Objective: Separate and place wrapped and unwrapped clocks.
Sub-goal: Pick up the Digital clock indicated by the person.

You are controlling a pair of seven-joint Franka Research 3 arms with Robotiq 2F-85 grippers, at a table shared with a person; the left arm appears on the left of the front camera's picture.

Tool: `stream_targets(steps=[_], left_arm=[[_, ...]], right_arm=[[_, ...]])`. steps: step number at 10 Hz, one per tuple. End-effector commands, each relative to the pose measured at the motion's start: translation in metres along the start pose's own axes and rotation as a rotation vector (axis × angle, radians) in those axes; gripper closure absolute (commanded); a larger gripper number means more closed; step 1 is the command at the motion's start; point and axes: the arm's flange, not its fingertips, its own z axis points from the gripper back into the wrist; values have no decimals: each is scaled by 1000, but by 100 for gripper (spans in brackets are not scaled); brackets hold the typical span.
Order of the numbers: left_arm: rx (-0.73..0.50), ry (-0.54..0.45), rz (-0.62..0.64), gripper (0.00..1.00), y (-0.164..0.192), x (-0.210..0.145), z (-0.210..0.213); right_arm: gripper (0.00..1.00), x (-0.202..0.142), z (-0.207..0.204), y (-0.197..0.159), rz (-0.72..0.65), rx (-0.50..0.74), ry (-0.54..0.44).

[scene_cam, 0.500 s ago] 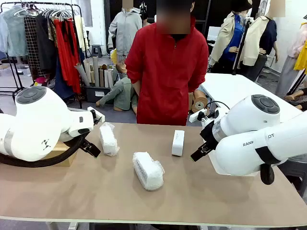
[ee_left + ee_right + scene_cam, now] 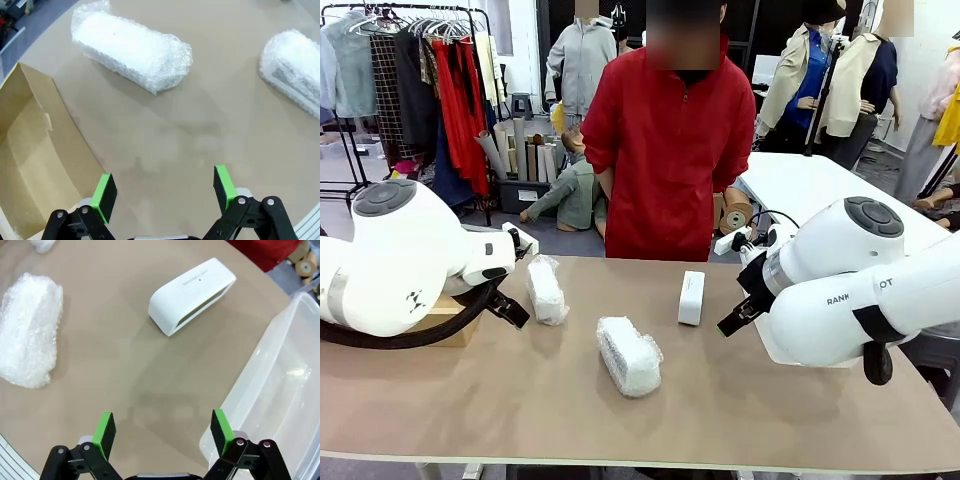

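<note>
**Sorting not begun; both grippers empty**

First approach has yet to begin. The left gripper (image 2: 164,187), fingers (image 2: 106,195) spread wide and empty, hovers with a bubble-wrapped clock (image 2: 131,50) ahead, well apart, a cardboard box (image 2: 30,150) beside. The right gripper (image 2: 163,427), equally spread and empty, faces the bare white clock (image 2: 192,287), a clear plastic bin (image 2: 280,390) near. A second wrapped clock (image 2: 629,355) lies between. Next, each must descend astride its clock.

Crinkly bubble-wrapped bundle (image 2: 131,50), smooth plastic clock (image 2: 192,292)
</note>
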Motion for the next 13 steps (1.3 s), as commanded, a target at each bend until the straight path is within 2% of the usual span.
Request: stream_targets(steps=[1, 13], left_arm=[[0, 0, 0, 0, 0, 0, 0], [0, 0, 0, 0, 0, 0, 0]], right_arm=[[0, 0, 0, 0, 0, 0, 0], [0, 0, 0, 0, 0, 0, 0]])
